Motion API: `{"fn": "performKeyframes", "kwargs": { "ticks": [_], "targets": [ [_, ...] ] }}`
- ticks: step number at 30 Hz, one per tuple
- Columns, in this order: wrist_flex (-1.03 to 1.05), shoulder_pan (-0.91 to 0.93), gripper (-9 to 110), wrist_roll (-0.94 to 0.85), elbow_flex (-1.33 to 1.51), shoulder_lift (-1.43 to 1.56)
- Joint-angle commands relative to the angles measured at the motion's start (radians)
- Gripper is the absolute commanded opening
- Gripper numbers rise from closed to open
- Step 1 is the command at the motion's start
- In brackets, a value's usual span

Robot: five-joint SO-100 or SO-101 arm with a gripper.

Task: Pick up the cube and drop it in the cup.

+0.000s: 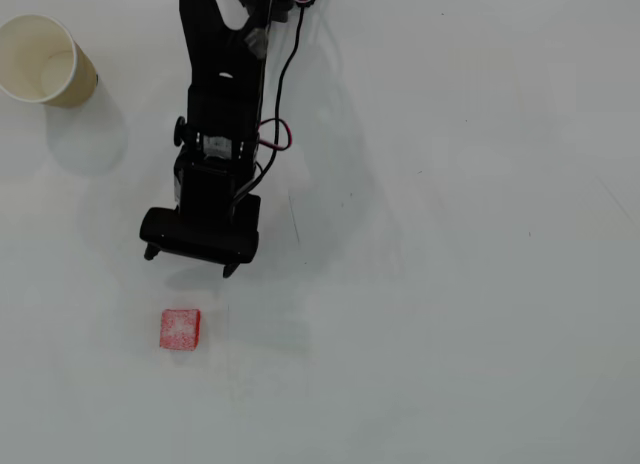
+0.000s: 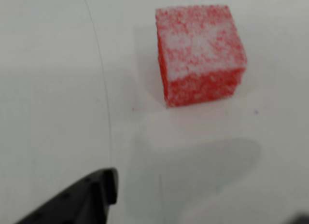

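The cube (image 1: 181,329), red-pink with a frosted whitish top, lies on the white table in the lower left of the overhead view. My gripper (image 1: 190,263) hangs just above it in that view, apart from it, with its two tips spread wider than the cube and nothing between them. In the wrist view the cube (image 2: 200,55) sits ahead in the upper middle, and one black fingertip (image 2: 91,197) shows at the bottom left. The cup (image 1: 40,59), cream inside with a tan wall, stands upright at the top left of the overhead view, far from the gripper.
The black arm (image 1: 220,94) reaches down from the top edge of the overhead view, with red and black wires (image 1: 280,134) looping on its right side. The white table (image 1: 450,284) is bare to the right.
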Motion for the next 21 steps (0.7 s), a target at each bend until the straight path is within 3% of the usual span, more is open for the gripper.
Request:
{"fn": "performKeyframes", "kwargs": {
  "ticks": [1, 21],
  "targets": [
    [-0.046, -0.014, 40, -0.008, -0.152, 0.015],
    [-0.091, 0.080, 39, -0.008, -0.413, -0.238]
  ]
}}
